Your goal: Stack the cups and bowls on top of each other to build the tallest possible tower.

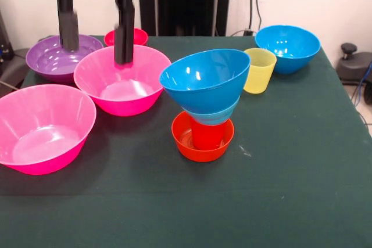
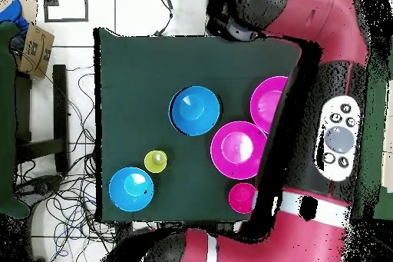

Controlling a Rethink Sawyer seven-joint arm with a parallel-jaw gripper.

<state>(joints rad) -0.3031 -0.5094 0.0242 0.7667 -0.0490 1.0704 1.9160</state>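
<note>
Nearest the camera: large pink bowl (image 1: 43, 127) at the table's (image 1: 279, 201) front left, upright, empty. Tower (image 1: 206, 105) mid-table: small orange bowl (image 1: 200, 143) at the base, red cup (image 1: 206, 136) standing in it, light-blue bowl (image 1: 218, 115) on the cup, large blue bowl (image 1: 204, 79) on top, tilted, opening facing left. Yellow cup (image 1: 259, 70) just behind-right of the tower, second blue bowl (image 1: 288, 47) beyond it. Tool (image 1: 96, 42) spread wide, empty: in the image one finger overlaps the second pink bowl, the other the purple bowl; contact with either bowl unclear. Small red bowl (image 1: 129, 36) behind the pink one. Overhead view: arm covers the table's right side, tool hidden.
</note>
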